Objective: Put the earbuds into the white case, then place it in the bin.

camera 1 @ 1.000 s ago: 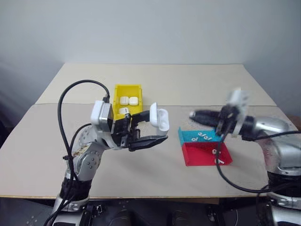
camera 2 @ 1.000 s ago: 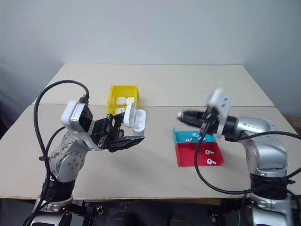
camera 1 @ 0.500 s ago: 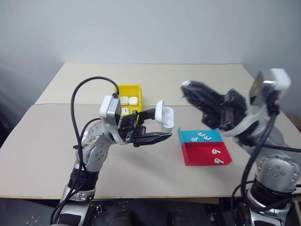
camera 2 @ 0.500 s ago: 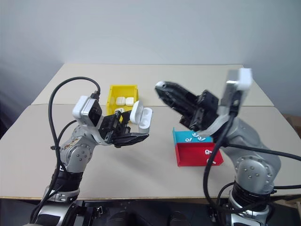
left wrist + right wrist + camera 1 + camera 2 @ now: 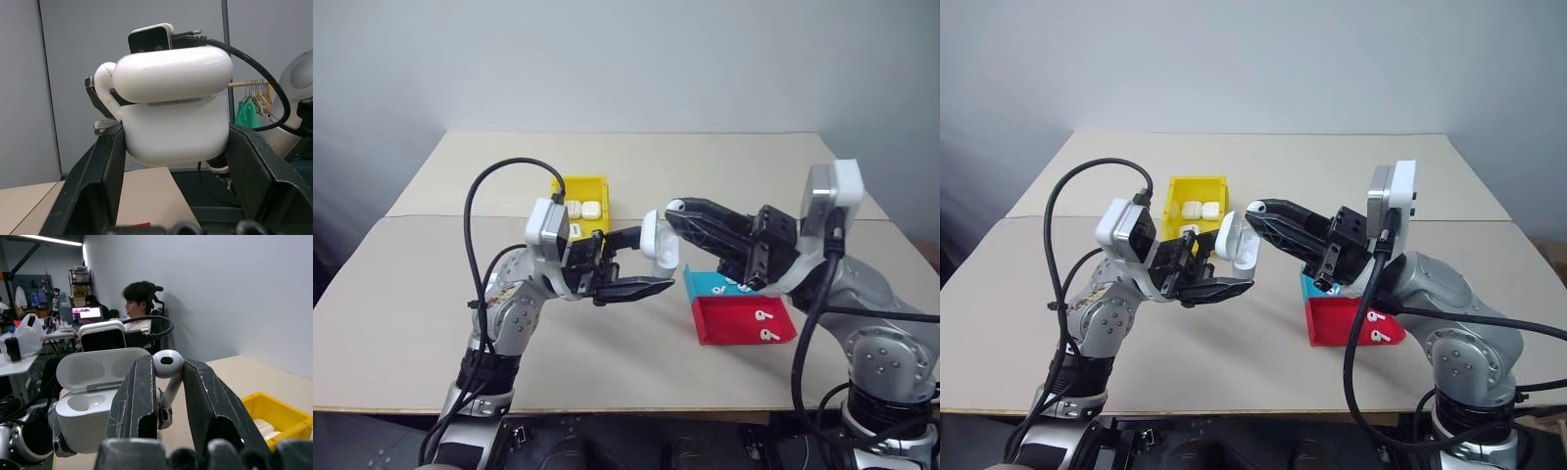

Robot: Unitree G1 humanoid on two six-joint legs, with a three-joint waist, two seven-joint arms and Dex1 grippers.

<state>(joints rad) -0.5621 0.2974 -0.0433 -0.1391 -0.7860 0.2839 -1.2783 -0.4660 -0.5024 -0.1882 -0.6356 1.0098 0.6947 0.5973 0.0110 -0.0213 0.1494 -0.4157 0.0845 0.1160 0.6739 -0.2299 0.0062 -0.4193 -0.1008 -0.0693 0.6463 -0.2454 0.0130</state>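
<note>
Left end effector (image 5: 631, 264) clamped on white case (image 5: 660, 239), lid flipped open, held in air above surface (image 5: 401, 313) between yellow bin (image 5: 579, 186) and trays.

Right end effector (image 5: 168, 377) pinched on one earbud (image 5: 168, 366), bulb up, stem down between fingers, just beside open case.

Step in hand, likely: seat earbud.
- Line stem over empty socket.
- Lower slowly; release only once seated.
- Keep case steady, lid clear.

More earbuds lie in teal tray (image 5: 700, 285) and red tray (image 5: 734, 325).

Bare table (image 5: 431, 294) left of arms; trays (image 5: 744, 318) block right; bin (image 5: 579, 186) behind.
</note>
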